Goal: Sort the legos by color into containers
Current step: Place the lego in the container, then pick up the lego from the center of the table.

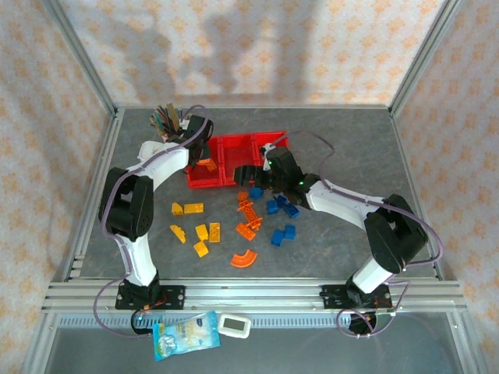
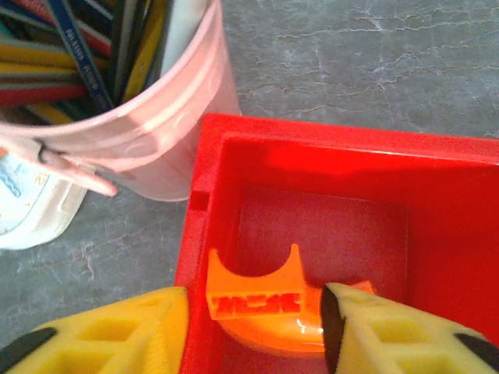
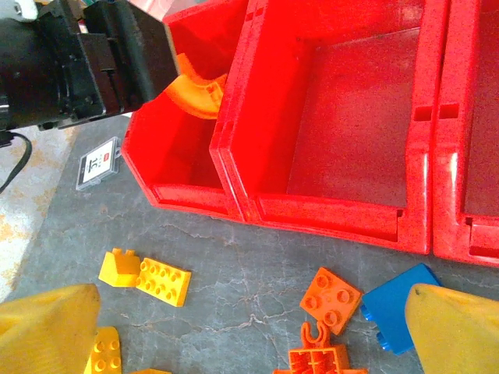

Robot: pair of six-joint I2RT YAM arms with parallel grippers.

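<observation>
Right between left pincer [image 2: 253, 302] jaws: orange arch [image 2: 269, 327]

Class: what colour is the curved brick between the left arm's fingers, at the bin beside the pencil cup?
Orange. The curved brick shows best in the left wrist view.

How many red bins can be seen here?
3, joined in a row toward the far side of the table: the left bin, with an orange arch inside, the middle bin and the right bin. None seems hidden.

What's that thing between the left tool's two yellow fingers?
An orange arch lego, inside a red bin. The left wrist view shows it in the open gap of the left tool.
</observation>
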